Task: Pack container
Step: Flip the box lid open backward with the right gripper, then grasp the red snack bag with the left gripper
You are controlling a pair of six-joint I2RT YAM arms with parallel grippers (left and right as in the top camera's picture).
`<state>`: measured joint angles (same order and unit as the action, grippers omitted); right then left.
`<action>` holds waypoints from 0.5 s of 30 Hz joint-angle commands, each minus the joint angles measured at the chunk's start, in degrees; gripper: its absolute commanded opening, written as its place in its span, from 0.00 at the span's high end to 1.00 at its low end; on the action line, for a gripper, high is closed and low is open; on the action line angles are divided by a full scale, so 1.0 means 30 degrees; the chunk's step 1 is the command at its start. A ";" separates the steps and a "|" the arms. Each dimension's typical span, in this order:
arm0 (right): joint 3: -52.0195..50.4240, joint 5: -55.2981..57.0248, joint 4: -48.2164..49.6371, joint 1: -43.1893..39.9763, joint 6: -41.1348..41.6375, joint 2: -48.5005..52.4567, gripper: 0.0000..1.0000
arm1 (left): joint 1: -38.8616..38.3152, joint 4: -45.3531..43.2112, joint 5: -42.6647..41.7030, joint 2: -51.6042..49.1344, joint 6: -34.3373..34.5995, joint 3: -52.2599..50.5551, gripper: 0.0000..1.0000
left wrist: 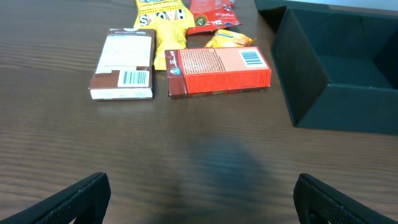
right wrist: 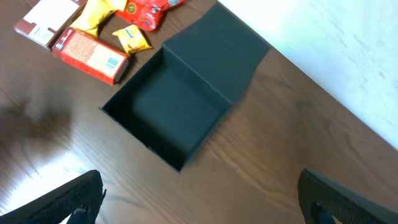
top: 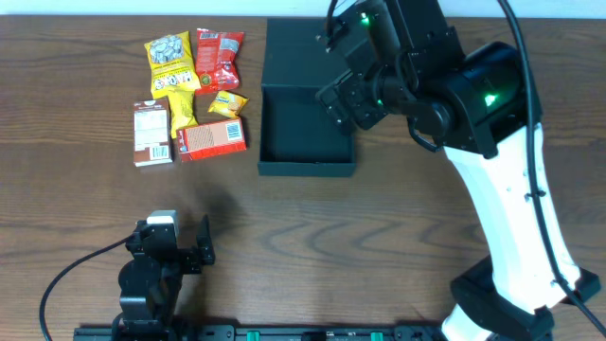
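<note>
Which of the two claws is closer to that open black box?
Right. The right gripper hovers over the black box; the left gripper sits well away, by the near table edge.

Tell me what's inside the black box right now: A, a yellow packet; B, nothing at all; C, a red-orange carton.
B: the right wrist view shows the black box open with a bare floor, while the red-orange carton lies on the table beside it.
</note>
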<state>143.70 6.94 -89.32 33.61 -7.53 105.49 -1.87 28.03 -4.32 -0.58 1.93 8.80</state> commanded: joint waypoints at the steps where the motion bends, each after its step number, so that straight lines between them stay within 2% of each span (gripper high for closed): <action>1: -0.0080 0.0175 -0.0066 -0.0568 0.1137 0.0015 0.01 | 0.0117 -0.0102 -0.2142 0.0124 0.2018 -0.0313 0.05; 5: -0.0080 0.0095 0.0124 -0.1625 0.1129 0.0015 0.01 | 0.0117 -0.0080 -0.7817 0.0124 0.8138 -0.0306 0.05; 10: -0.0087 -0.1749 0.0495 -0.3468 0.0765 0.0015 0.01 | 0.0117 -0.0787 -0.8102 0.0124 1.1846 -0.0306 0.05; 12: -0.0138 -0.2259 0.0517 -0.4116 0.0765 0.0022 0.01 | 0.0117 -0.1457 -0.8400 0.0124 1.2633 -0.0313 0.05; 15: -0.0393 -0.2761 0.0597 -0.5034 0.0685 0.0022 0.01 | 0.0117 -0.3767 -0.9114 0.0124 1.1766 -0.0313 0.05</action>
<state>143.39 1.54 -87.68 20.49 -5.61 105.49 -1.87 19.77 -28.10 -0.58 34.87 8.10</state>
